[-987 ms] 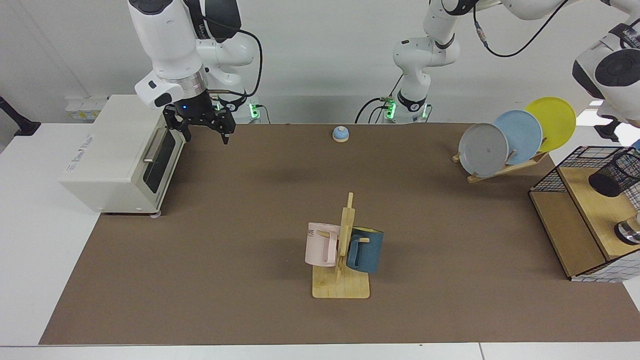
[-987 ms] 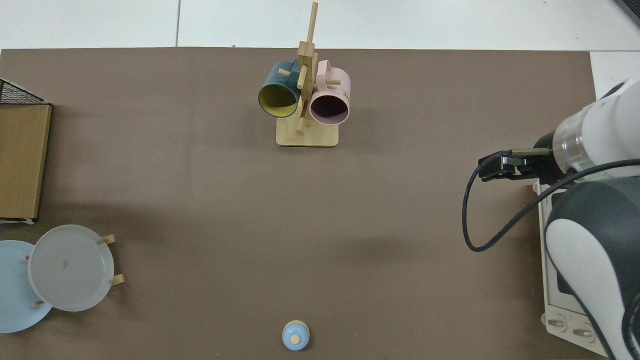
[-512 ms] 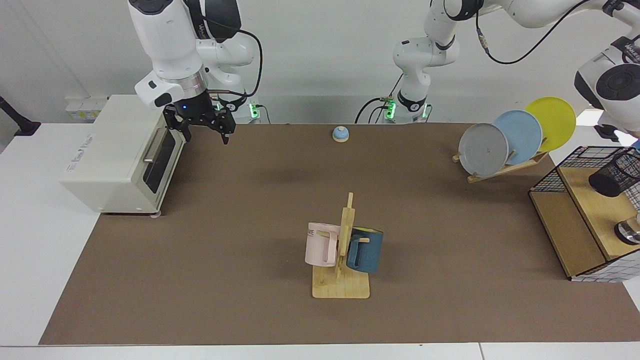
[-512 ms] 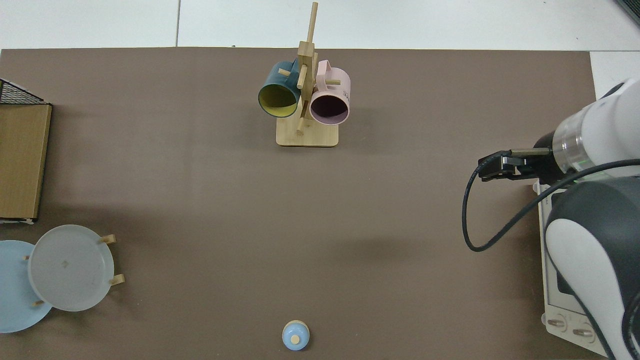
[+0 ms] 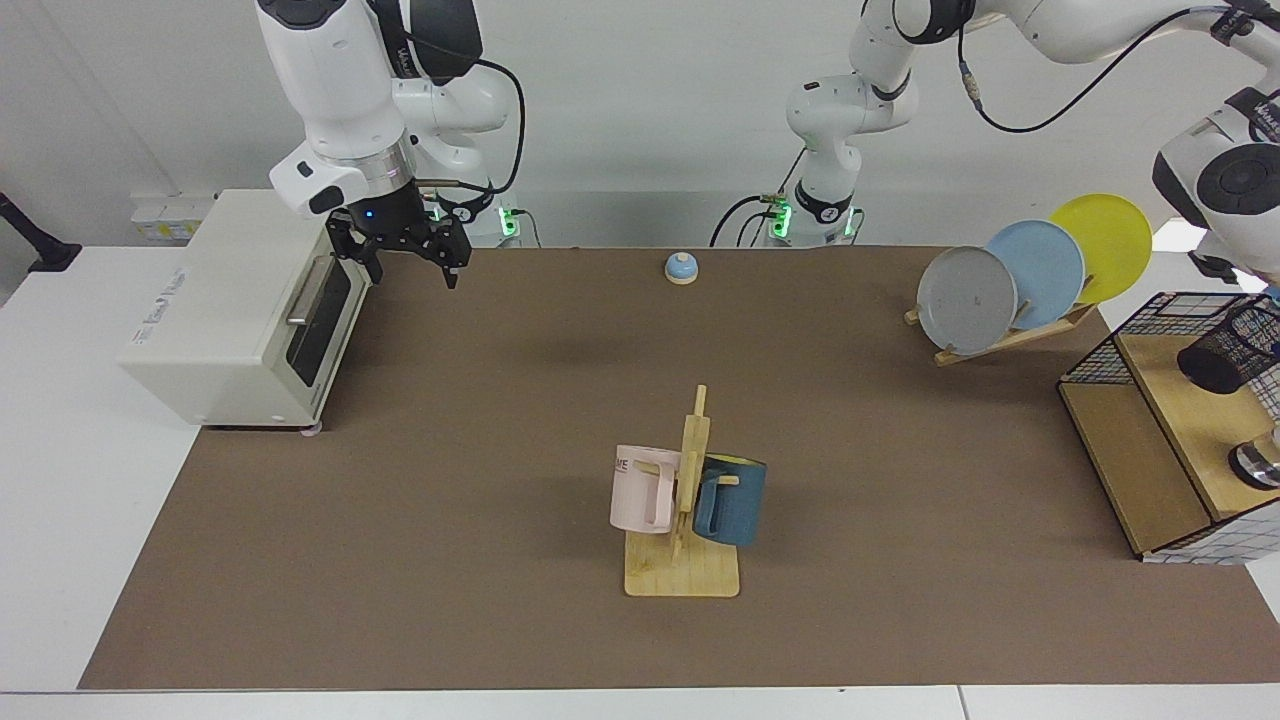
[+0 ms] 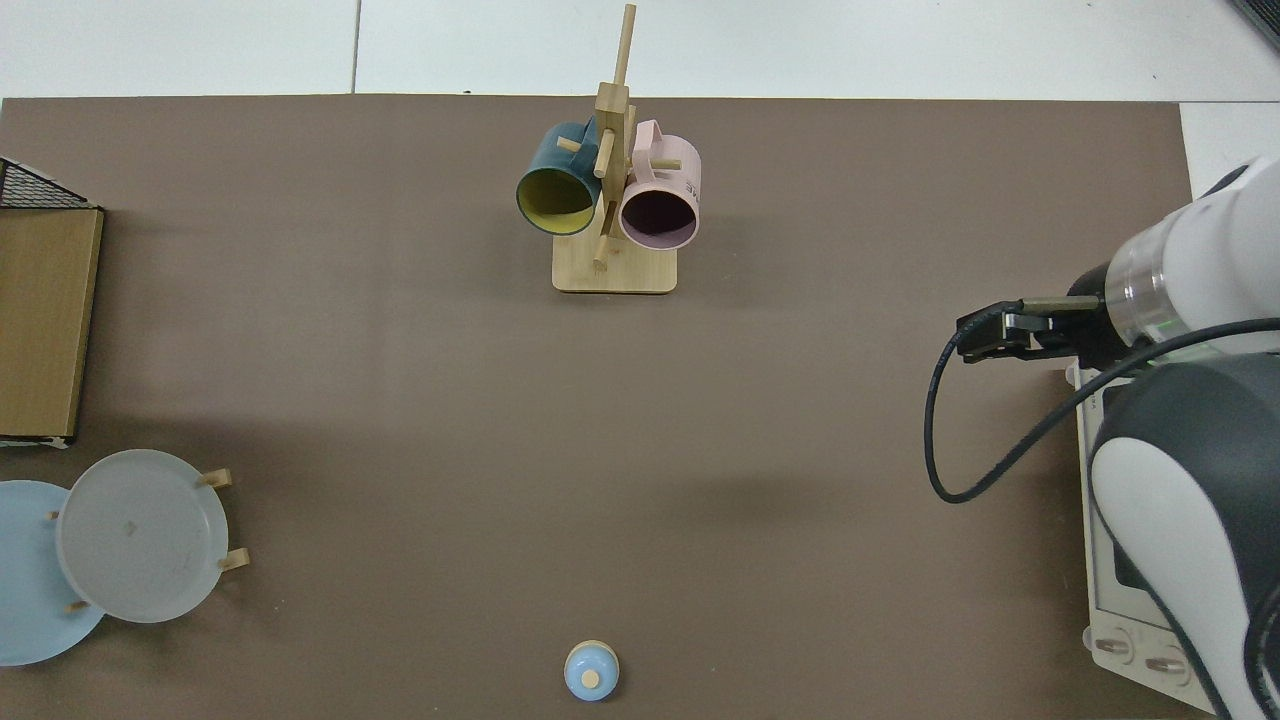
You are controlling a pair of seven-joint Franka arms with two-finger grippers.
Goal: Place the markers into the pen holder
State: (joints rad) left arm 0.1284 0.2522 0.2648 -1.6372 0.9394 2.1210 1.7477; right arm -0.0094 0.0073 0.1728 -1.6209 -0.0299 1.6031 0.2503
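The pen holder (image 5: 1232, 347), a black wire-mesh cup, leans tilted on the wooden shelf (image 5: 1180, 410) at the far right of the facing view, its mouth towards the table. A small blue tip (image 5: 1272, 292) shows just above it at the picture's edge; I cannot tell whether it is a marker. The left arm (image 5: 1222, 170) hangs over that spot, its gripper cut off by the edge. My right gripper (image 5: 408, 262) hovers open and empty beside the toaster oven (image 5: 235, 300), far from the holder. In the top view only the right arm (image 6: 1190, 260) shows.
A mug tree (image 5: 688, 500) with a pink mug (image 5: 642, 488) and a dark blue mug (image 5: 732, 498) stands mid-table. Plates (image 5: 1035, 270) lean in a rack at the back right. A black wire-grid frame (image 5: 1100, 345) surrounds the shelf. A small blue bell (image 5: 681, 267) sits at the back.
The left arm's wrist has sunk a little and drifted towards the right edge. The pen holder has barely shifted. The right arm has stayed still.
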